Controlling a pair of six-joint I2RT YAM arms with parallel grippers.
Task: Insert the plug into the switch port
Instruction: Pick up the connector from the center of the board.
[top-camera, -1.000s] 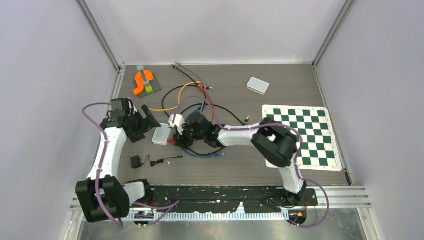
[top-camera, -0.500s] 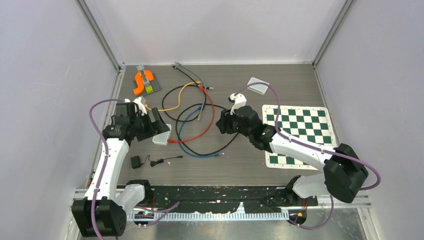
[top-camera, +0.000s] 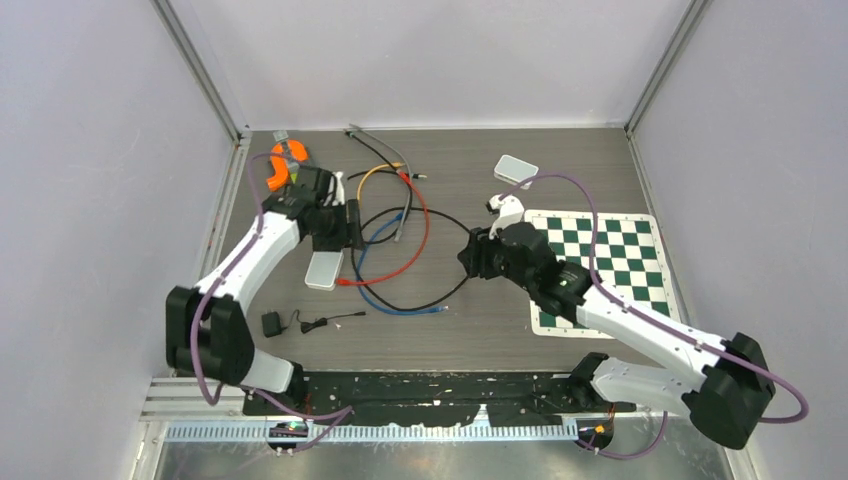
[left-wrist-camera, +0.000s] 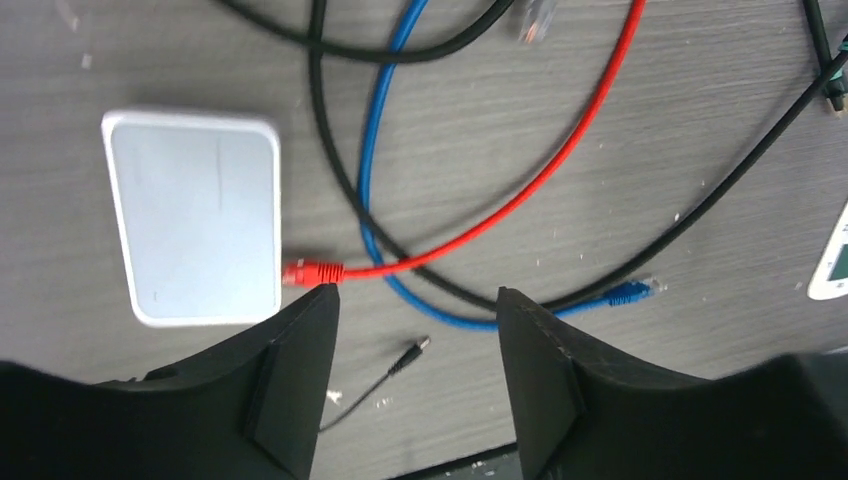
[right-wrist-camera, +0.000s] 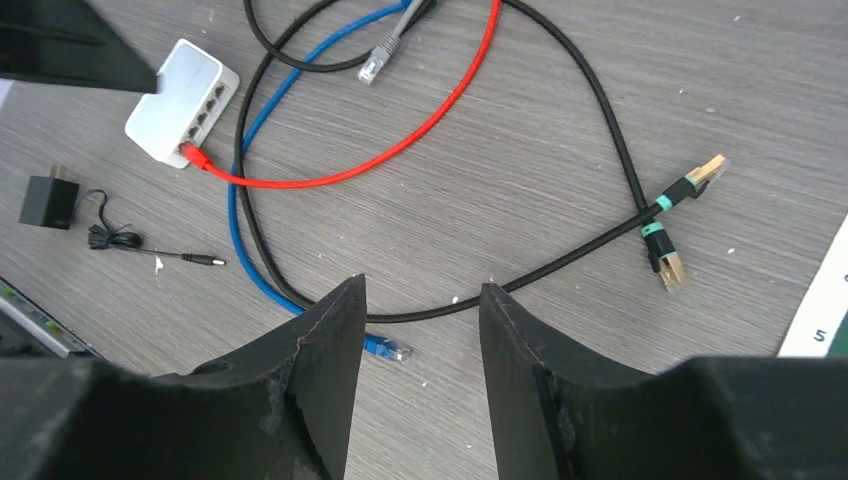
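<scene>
Left wrist view: left tool (left-wrist-camera: 418, 298) hovers over the desk (left-wrist-camera: 720, 90), jaws apart, nothing between them. White switch (left-wrist-camera: 192, 215) lies flat just left of it. Red plug (left-wrist-camera: 312, 272) touches the switch's port edge, and the red cable (left-wrist-camera: 570, 150) trails off right. The plug is seated in a port. Right tool (right-wrist-camera: 420, 288) is partly open, empty, well apart over the black cable (right-wrist-camera: 615, 130).

My read: the plug is in and needs no further push. Blue cable (left-wrist-camera: 372, 190) runs close by, so keep the tool clear of it.
</scene>
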